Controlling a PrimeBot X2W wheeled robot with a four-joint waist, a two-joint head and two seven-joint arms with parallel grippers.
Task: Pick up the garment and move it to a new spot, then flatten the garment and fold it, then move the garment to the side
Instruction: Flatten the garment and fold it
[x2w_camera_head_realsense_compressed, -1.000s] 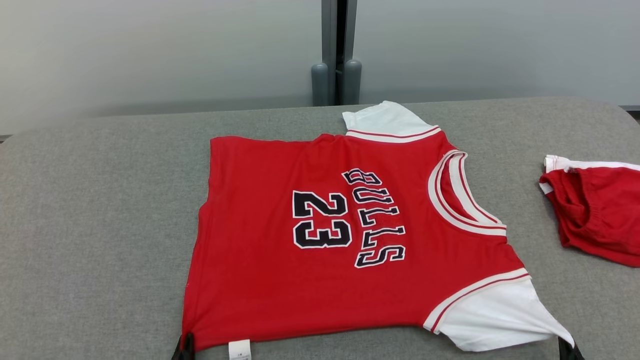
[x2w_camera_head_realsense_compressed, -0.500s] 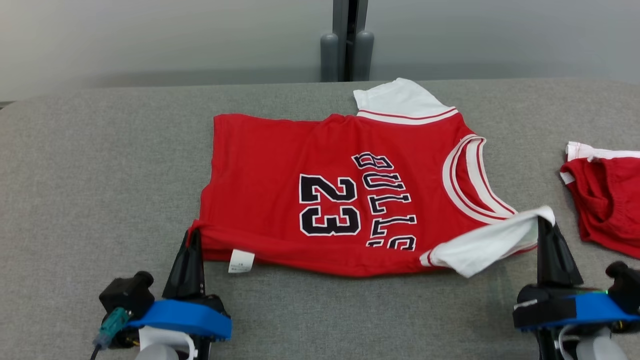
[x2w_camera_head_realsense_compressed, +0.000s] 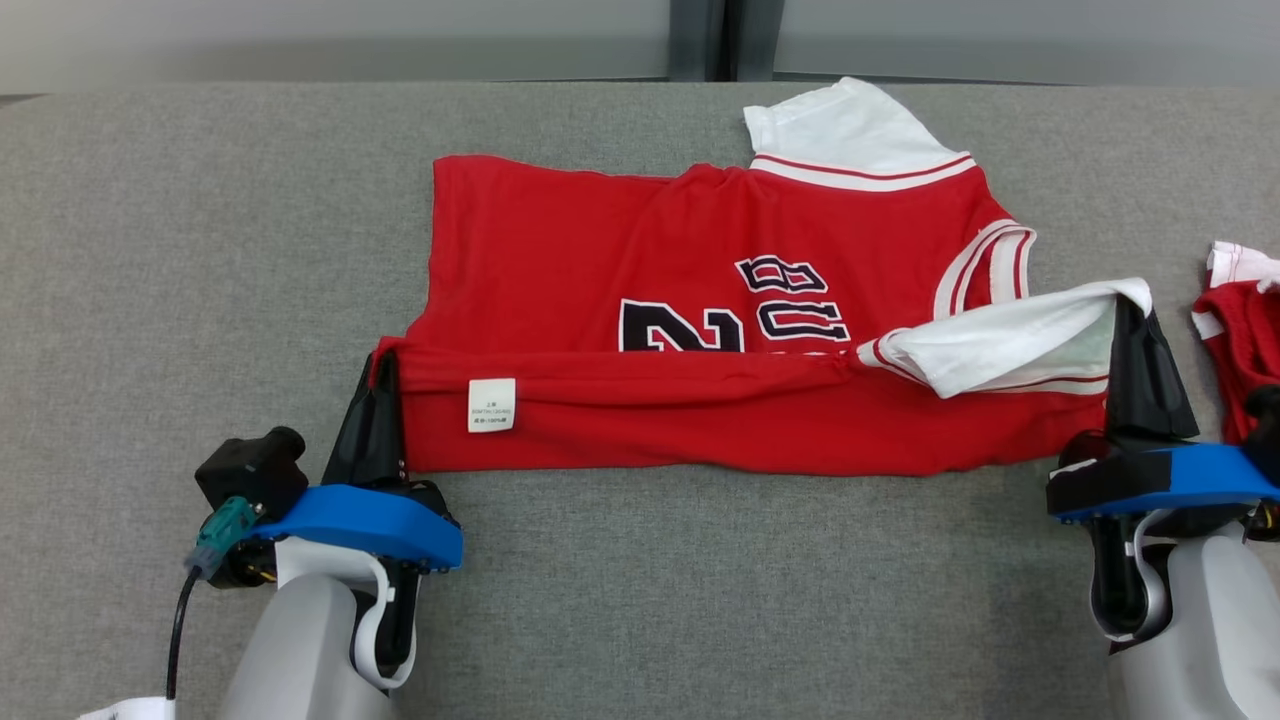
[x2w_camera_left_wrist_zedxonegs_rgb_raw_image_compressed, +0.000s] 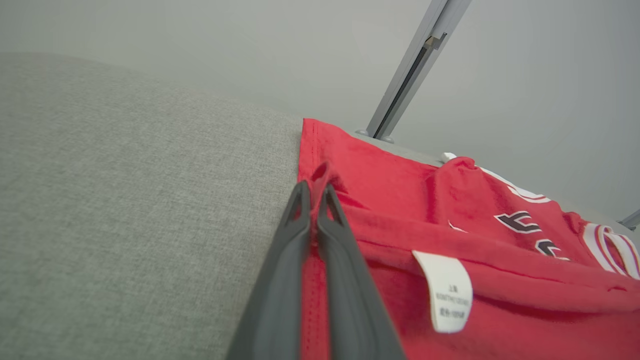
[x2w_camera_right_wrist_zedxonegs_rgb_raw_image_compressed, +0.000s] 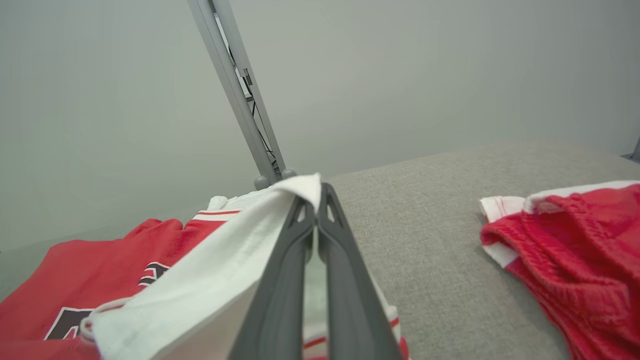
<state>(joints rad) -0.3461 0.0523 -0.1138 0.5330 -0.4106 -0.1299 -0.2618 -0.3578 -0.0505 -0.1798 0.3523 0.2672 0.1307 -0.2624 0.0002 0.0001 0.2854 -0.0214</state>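
Observation:
The garment (x2w_camera_head_realsense_compressed: 650, 240) is a red jersey with white sleeves and black lettering, spread on the grey table (x2w_camera_head_realsense_compressed: 150, 250). Its near edge is lifted and rolled toward the far side, covering the lower half of the print. My left gripper (x2w_camera_head_realsense_compressed: 383, 362) is shut on the red hem corner (x2w_camera_left_wrist_zedxonegs_rgb_raw_image_compressed: 320, 175) at the garment's left end. My right gripper (x2w_camera_head_realsense_compressed: 1128, 305) is shut on the tip of the near white sleeve (x2w_camera_head_realsense_compressed: 1010, 335), which drapes over its fingers (x2w_camera_right_wrist_zedxonegs_rgb_raw_image_compressed: 312, 200) in the right wrist view. A white care label (x2w_camera_head_realsense_compressed: 491, 404) hangs on the folded band.
A second red and white piece of clothing (x2w_camera_head_realsense_compressed: 1245, 320) lies bunched at the table's right edge, close beside my right gripper; the right wrist view has it (x2w_camera_right_wrist_zedxonegs_rgb_raw_image_compressed: 575, 250) on the right. A grey post (x2w_camera_head_realsense_compressed: 720, 40) stands behind the table.
Both grippers have carried the garment's near edge away from me, so the fold now covers more of the number and lettering. The head camera has tilted down.

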